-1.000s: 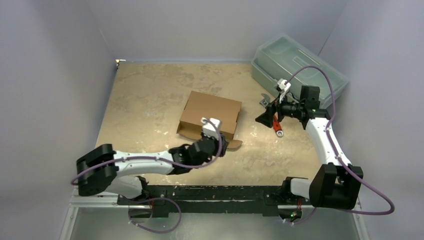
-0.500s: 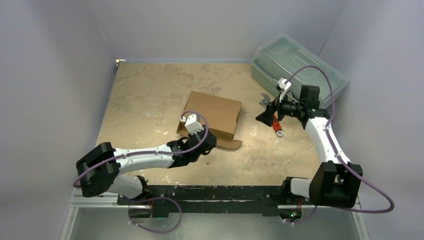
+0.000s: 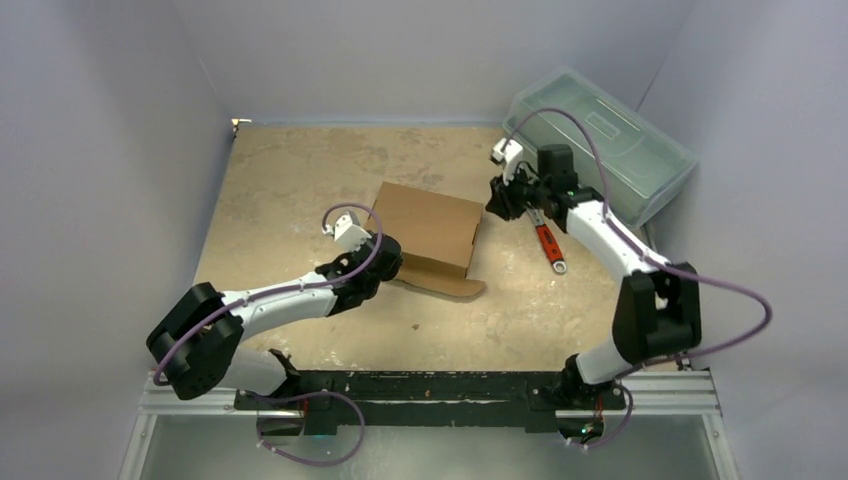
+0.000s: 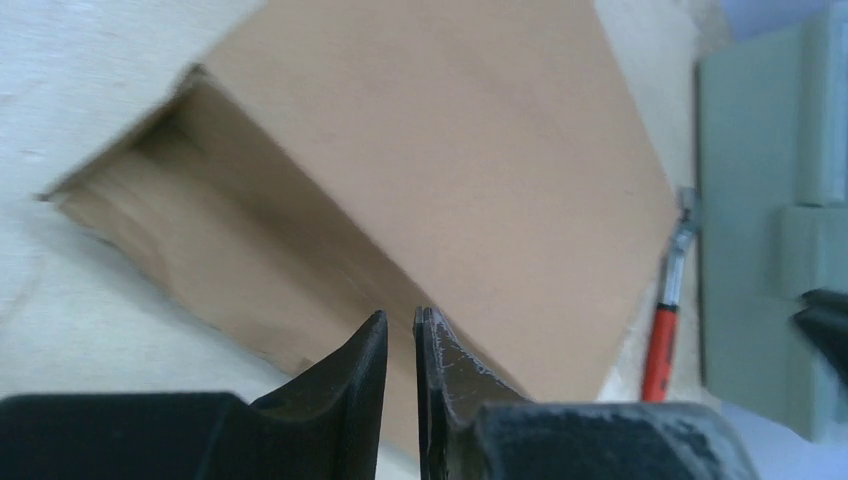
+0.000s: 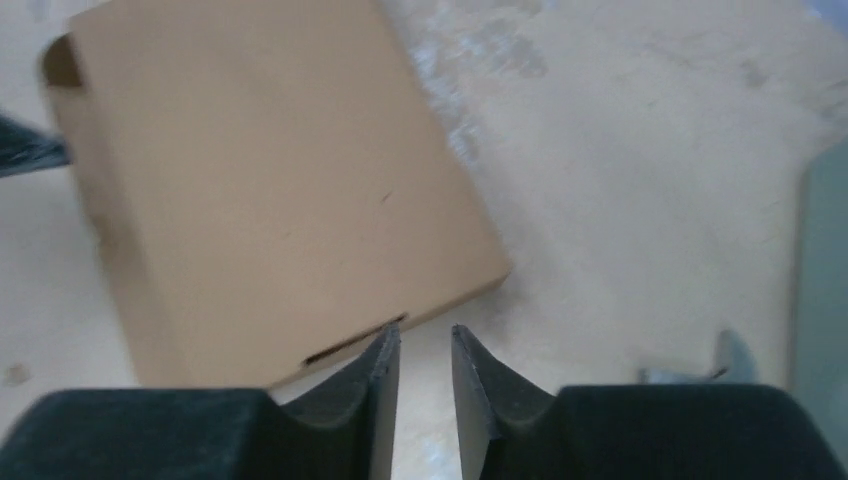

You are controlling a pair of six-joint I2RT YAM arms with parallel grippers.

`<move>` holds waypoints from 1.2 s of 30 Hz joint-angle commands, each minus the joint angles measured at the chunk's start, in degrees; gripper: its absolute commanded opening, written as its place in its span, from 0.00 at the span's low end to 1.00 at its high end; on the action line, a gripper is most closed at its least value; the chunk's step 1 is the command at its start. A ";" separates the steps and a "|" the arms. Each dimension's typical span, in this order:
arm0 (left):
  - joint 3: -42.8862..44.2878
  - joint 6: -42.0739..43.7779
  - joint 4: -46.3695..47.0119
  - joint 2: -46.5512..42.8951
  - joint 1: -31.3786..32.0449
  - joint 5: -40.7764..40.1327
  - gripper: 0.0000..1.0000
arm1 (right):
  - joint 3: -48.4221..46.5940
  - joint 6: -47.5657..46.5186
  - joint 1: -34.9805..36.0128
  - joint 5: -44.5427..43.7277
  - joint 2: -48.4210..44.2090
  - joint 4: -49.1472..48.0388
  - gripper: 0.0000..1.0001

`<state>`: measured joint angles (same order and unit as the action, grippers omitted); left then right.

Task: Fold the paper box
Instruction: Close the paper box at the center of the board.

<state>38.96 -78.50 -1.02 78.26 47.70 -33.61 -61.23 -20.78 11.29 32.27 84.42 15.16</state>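
Note:
The paper box (image 3: 425, 225) is brown cardboard, folded into a shallow box at the table's middle, with one rounded flap (image 3: 445, 284) lying flat at its near side. My left gripper (image 3: 385, 258) is at the box's near left corner. In the left wrist view its jaws (image 4: 400, 318) leave only a thin slit, and the box's (image 4: 480, 170) open front edge runs toward that slit; whether it is pinched does not show. My right gripper (image 3: 497, 198) hovers at the box's far right corner, open (image 5: 425, 335) with bare table between the fingers, beside the box (image 5: 270, 200).
A translucent grey-green toolbox (image 3: 600, 145) stands at the back right. A red-handled wrench (image 3: 548, 245) lies between it and the box, also in the left wrist view as the wrench (image 4: 660, 335). Grey walls enclose the table on three sides.
My left arm swung left from the near flap to the box's near left corner, jaws narrowing. My right arm moved from over the wrench to the box's far right corner, its jaws narrowing too.

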 commanded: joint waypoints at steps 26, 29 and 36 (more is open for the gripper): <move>2.08 11.44 4.44 9.54 -13.57 8.18 0.06 | -16.99 -4.67 3.47 -10.93 23.76 4.15 0.09; 2.08 12.39 4.58 9.65 -13.93 8.48 0.06 | -12.22 -4.74 3.63 -10.60 20.48 3.56 0.09; 2.67 14.64 4.00 9.32 -14.47 8.86 0.06 | -3.17 -4.57 4.07 -9.98 13.88 2.69 0.09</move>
<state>39.27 -66.54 1.28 87.74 33.74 -25.19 -67.02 -24.71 14.85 20.64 102.28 19.03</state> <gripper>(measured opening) 0.066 0.089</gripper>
